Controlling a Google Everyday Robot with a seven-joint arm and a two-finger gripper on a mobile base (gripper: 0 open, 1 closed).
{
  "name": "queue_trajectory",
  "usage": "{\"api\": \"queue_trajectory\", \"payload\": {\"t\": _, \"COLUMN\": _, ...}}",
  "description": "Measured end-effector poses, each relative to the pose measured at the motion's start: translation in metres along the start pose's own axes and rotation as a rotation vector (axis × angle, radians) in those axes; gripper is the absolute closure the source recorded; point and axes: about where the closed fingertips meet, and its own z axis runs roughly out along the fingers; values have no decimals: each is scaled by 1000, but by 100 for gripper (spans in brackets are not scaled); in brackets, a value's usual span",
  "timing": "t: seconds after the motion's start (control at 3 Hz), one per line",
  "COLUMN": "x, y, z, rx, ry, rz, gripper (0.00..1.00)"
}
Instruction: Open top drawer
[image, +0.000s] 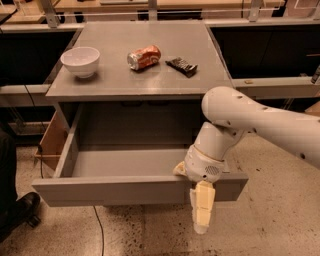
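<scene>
The top drawer (115, 190) of the grey cabinet stands pulled far out, and its deep grey box interior (125, 162) is bare. My gripper (200, 210) is at the right part of the drawer's front panel and straddles its top edge. One cream finger (202, 207) hangs down outside the panel, past its bottom edge. The other finger (179, 170) shows only as a tip inside the drawer. The gripper is wide open over the panel. My white arm (260, 120) comes in from the right.
On the cabinet top (150, 75) lie a white bowl (80, 61), a crushed orange can (143, 57) and a dark snack bar (181, 65). A wooden panel (52, 142) stands left of the drawer. A dark shoe (20, 207) and a cable (97, 225) are on the floor.
</scene>
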Motion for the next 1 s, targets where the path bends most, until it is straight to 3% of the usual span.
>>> {"api": "queue_trajectory", "payload": {"t": 0.67, "x": -2, "y": 12, "z": 1, "rx": -129, "ry": -16, "rz": -60, "gripper": 0}}
{"api": "queue_trajectory", "payload": {"t": 1.0, "x": 0, "y": 12, "z": -7, "rx": -119, "ry": 1, "rz": -65, "gripper": 0}}
